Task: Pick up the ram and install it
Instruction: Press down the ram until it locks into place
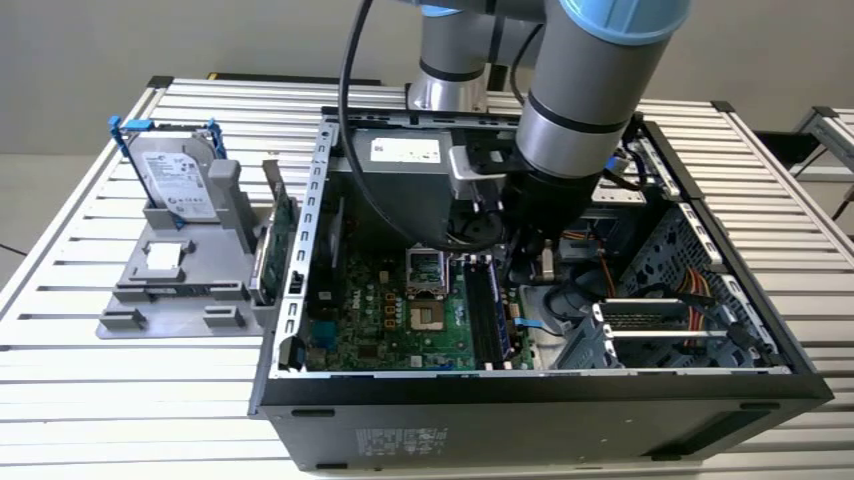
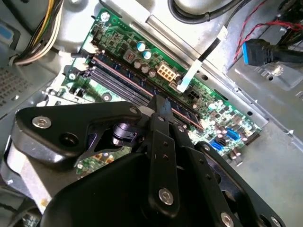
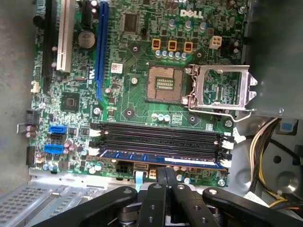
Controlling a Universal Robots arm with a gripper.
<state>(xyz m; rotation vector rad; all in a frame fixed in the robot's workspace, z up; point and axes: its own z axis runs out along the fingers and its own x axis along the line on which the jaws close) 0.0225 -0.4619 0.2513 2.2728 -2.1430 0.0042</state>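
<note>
Exterior view: the arm (image 1: 587, 90) reaches down from twelve o'clock into an open computer case (image 1: 534, 390) that lies on a slatted metal table (image 1: 80, 390). The gripper (image 1: 523, 262) hangs low inside the case, above the memory slots at the three o'clock side of the green motherboard (image 1: 387, 310). At nine o'clock from the case, a grey holder (image 1: 180, 290) on the table carries a silver hard drive (image 1: 180, 180) with blue clips, standing upright, and a green expansion card (image 1: 274, 250) stands at the holder's edge next to the case wall.

In the first wrist view, the ram (image 3: 161, 158) lies along the outermost of the black memory slots (image 3: 158, 137), the one closest to the gripper (image 3: 165, 176). It shows as a long dark blue strip running the whole slot, between the white latches at each end; whether it is fully seated I cannot tell. The other slots beside it are bare. The two black fingers (image 3: 161, 182) are pressed together with no gap and hold nothing, their tips just next to the ram's long edge; I cannot tell whether they touch it. The open processor socket (image 3: 163, 82) sits further away on the board.

In the second wrist view, the closed fingertips (image 2: 161, 106) point at the ram (image 2: 142, 85) in its slot, near the middle of its length.
</note>
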